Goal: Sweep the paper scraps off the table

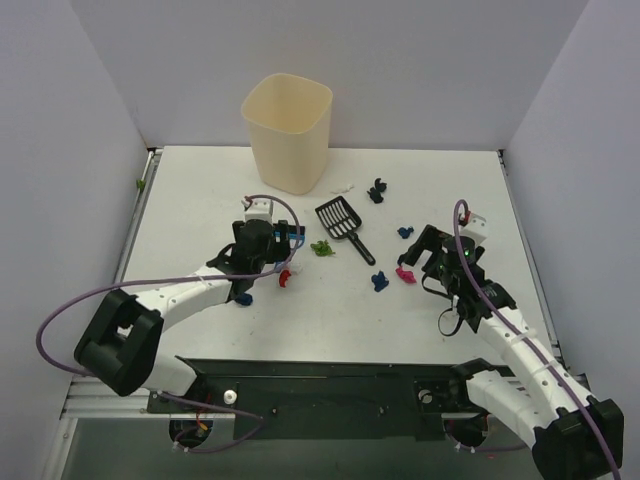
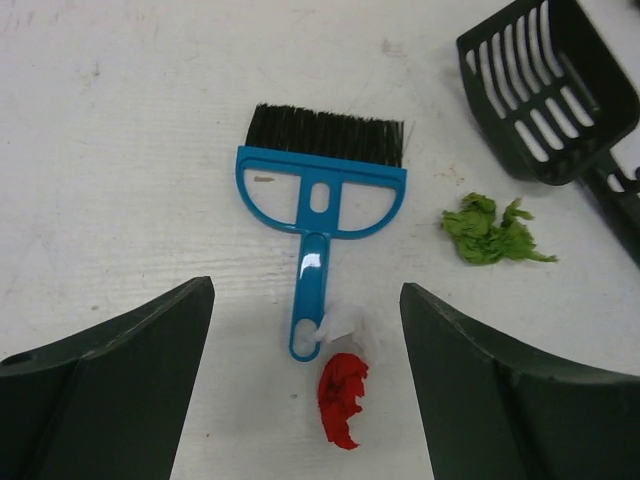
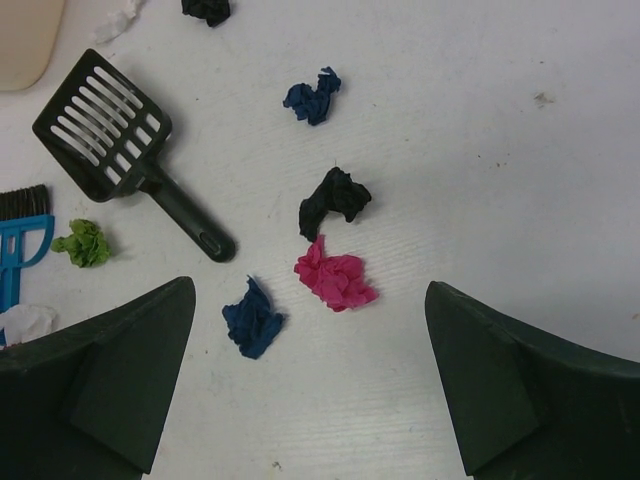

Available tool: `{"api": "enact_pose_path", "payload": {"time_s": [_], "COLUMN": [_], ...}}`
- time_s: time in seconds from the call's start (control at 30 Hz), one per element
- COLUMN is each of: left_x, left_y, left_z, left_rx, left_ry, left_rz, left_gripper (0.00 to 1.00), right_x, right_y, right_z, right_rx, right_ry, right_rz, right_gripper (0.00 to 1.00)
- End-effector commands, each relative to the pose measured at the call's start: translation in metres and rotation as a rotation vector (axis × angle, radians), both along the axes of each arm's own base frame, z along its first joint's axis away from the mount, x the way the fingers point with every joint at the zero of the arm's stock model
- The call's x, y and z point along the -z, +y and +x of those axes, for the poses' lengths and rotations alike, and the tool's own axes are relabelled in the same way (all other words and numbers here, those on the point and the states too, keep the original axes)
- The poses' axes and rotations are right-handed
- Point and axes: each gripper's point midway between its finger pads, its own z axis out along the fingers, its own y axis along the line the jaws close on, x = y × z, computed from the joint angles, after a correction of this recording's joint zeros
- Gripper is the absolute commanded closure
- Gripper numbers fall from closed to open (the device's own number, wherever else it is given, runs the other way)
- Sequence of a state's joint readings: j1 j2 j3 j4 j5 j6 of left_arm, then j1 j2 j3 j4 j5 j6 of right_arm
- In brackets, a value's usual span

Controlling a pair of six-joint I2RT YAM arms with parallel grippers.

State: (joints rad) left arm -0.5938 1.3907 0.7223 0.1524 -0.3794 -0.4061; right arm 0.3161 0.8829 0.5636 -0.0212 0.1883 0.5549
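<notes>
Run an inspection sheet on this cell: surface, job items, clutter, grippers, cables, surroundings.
Surface: white table, faint scuffs.
Job's things: paper scraps scattered loose, none swept; brush and scoop lie ungripped.
Clutter: cream bin upright at far edge.
Grippers: left gripper open over brush handle; right gripper open over magenta scrap.
Cables: purple cables loop off both arms, away from scraps.
Surroundings: pale wall panels on three sides.

Probably a robotics lab: bare white table (image 1: 430, 185) between pale panels (image 1: 60, 150) (two bench-mounted arms (image 1: 185, 293)).
</notes>
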Motion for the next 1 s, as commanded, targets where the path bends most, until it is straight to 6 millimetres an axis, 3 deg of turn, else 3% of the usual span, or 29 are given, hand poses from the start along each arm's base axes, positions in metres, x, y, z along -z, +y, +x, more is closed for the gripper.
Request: {"api": "enact_pose_path", "payload": {"time_s": [0.0, 0.07, 0.27, 0.43, 0.67, 0.77, 0.8, 0.87, 0.97], "left_x": [0.015, 0.022, 0.041, 0.068, 0.090, 0.095, 0.100, 0.099, 0.084], "left_y": [0.011, 0.008, -0.004, -0.015, -0.012, -0.012, -0.010, -0.011, -0.010], "left_z": [0.006, 0.012, 0.026, 0.023, 0.021, 0.025, 0.022, 0.023, 0.020], "left_rx": [-0.021, -0.007, 0.039, 0.095, 0.089, 0.082, 0.082, 0.082, 0.080], "left_ry": [0.073, 0.102, 0.167, 0.257, 0.333, 0.357, 0.379, 0.378, 0.323], "left_rz": [0.105, 0.110, 0.138, 0.151, 0.179, 0.181, 0.192, 0.186, 0.147], "left_gripper": [0.18, 0.24, 0.25, 0.27, 0.35, 0.48, 0.58, 0.67, 0.70], "right_x": [-0.021, -0.020, -0.017, -0.014, -0.013, -0.012, -0.011, -0.010, -0.005], "right_y": [0.005, 0.005, 0.001, 0.000, -0.001, -0.001, 0.000, 0.001, 0.007], "right_z": [0.003, 0.001, -0.004, -0.004, -0.006, -0.006, -0.005, -0.005, -0.005], "right_rx": [-0.025, -0.027, -0.021, -0.012, -0.009, -0.010, -0.011, -0.016, -0.041], "right_ry": [-0.064, -0.067, -0.065, -0.063, -0.062, -0.059, -0.056, -0.052, -0.033], "right_rz": [0.014, 0.014, 0.003, 0.005, 0.004, 0.004, 0.005, 0.010, 0.023], "right_gripper": [0.08, 0.07, 0.07, 0.08, 0.08, 0.08, 0.08, 0.08, 0.08]}}
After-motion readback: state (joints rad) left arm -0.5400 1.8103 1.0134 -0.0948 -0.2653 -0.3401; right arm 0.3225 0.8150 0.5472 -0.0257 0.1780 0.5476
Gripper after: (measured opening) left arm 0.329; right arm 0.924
